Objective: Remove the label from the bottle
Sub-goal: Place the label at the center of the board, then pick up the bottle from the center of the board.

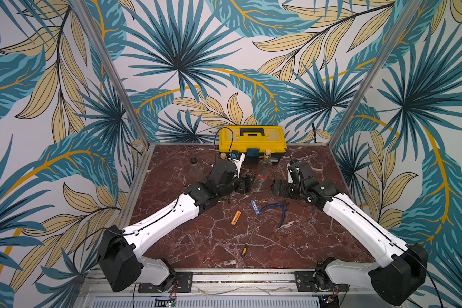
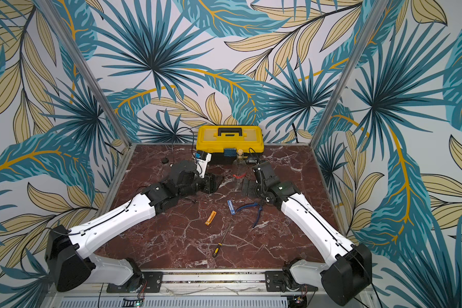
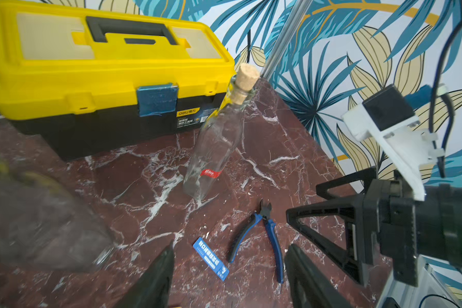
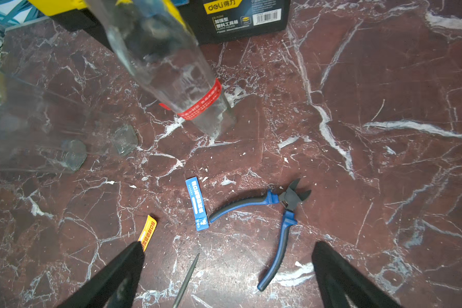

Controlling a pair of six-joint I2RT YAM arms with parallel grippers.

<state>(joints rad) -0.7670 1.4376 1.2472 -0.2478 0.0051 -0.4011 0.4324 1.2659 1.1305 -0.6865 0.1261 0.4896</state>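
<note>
A clear glass bottle (image 1: 264, 166) (image 2: 238, 169) with a cork stands upright on the marble table, just in front of the toolbox. A red label (image 1: 263, 176) (image 3: 211, 173) (image 4: 203, 102) rings it near the base. My left gripper (image 1: 247, 184) (image 3: 230, 253) is to its left, open with nothing between its jaws. To the bottle's right my right gripper (image 1: 276, 188) (image 4: 228, 248) also stands open and empty. Neither touches the bottle (image 3: 214, 144) (image 4: 166, 61).
A yellow toolbox (image 1: 252, 138) sits at the back. Other glass bottles (image 1: 195, 166) stand at the back left. On the table (image 1: 198, 240) in front lie a blue strip (image 1: 255, 207), an orange strip (image 1: 235, 218), blue pliers (image 1: 278, 210) and a screwdriver (image 1: 248, 242).
</note>
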